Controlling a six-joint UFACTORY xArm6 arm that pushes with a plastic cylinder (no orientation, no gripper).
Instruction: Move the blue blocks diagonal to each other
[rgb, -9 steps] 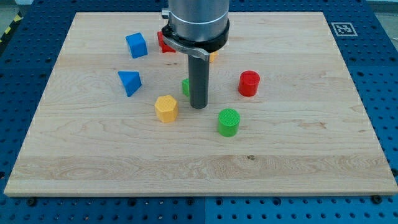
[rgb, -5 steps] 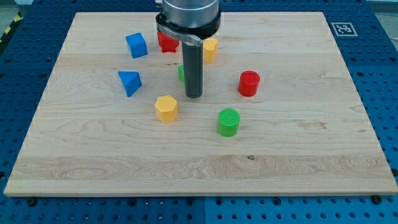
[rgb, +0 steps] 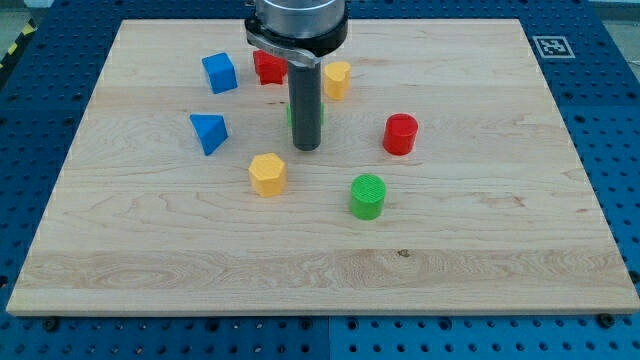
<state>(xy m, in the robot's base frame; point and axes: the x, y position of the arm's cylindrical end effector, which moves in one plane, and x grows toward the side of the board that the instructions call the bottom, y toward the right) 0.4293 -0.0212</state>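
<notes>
A blue cube (rgb: 219, 72) lies at the upper left of the wooden board (rgb: 480, 230). A blue triangular block (rgb: 208, 132) lies below it, slightly to the left, with a gap between them. My tip (rgb: 306, 147) stands near the board's middle, well to the right of the blue triangular block and just up-right of a yellow hexagonal block (rgb: 267, 173). The rod hides most of a green block (rgb: 291, 115) right behind it.
A red block (rgb: 267, 66) and a yellow block (rgb: 338, 78) lie at the top, either side of the rod. A red cylinder (rgb: 401, 134) lies to the right. A green cylinder (rgb: 368, 196) lies below right of my tip.
My tip has moved up and slightly left on the board, from beside the yellow hexagonal block toward the green block, which has shifted up with it. The blue blocks have not moved.
</notes>
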